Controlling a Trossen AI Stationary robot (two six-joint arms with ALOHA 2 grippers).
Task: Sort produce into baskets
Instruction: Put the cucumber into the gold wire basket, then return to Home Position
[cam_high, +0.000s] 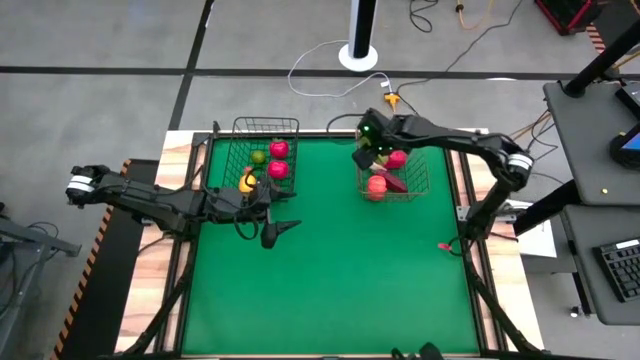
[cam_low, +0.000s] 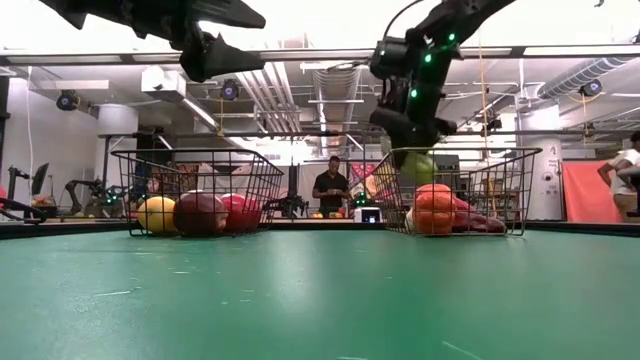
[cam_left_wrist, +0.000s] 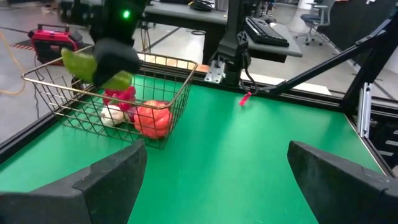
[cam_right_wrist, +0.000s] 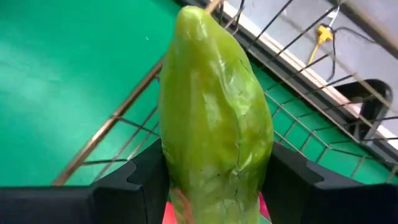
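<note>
Right gripper (cam_high: 368, 152) pinches a long green vegetable (cam_right_wrist: 214, 112) between its fingers, holding it over the far-left corner of the copper basket (cam_high: 418, 190); I judge it sits there so the piece can drop in beside the orange-red fruit (cam_left_wrist: 152, 118) and magenta pieces already inside; I'd lower before letting go, since the rim is close. Left gripper (cam_high: 278, 225) waits with fingers spread wide just beside the black basket (cam_high: 240, 150), which already has red (cam_high: 279, 149), yellow and green produce in it.

two baskets (cam_high: 266, 127), roughly nine produce pieces (cam_high: 278, 149)
</note>
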